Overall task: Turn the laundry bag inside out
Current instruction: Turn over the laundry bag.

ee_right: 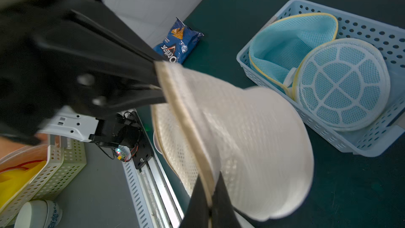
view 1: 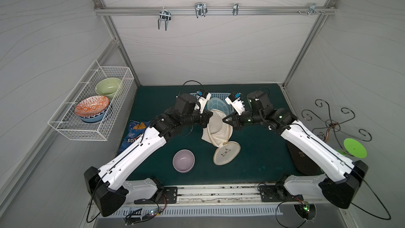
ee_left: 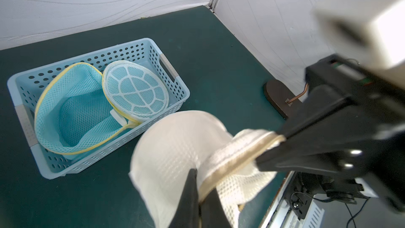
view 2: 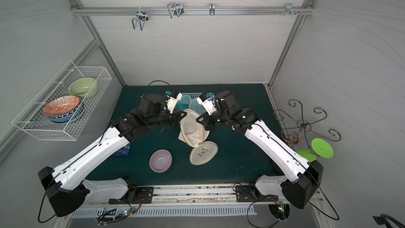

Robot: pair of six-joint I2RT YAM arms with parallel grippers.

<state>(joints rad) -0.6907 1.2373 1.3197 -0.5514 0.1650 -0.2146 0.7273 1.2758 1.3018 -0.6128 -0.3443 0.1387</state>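
A cream mesh laundry bag [view 1: 215,128] hangs between my two grippers over the middle of the green mat, in both top views [view 2: 192,128]. Its round flap [view 1: 226,152] with a dark drawing lies flat on the mat nearer the front. My left gripper [ee_left: 201,185] is shut on the bag's tan-trimmed rim [ee_left: 236,152]. My right gripper [ee_right: 210,185] is shut on the same rim a short way along. The bag's body [ee_right: 252,139] bulges outward between the two grips. The grippers face each other, left [view 1: 209,115] and right [view 1: 225,119], only a hand's width apart.
A pale blue perforated basket [ee_left: 135,42] holding a blue mesh bag [ee_left: 72,110] stands just behind the grippers. A purple bowl [view 1: 183,160] sits front centre, a chip bag [view 1: 134,132] at the left. A wire basket of bowls [view 1: 92,106] hangs left; a metal stand [view 1: 333,123] is right.
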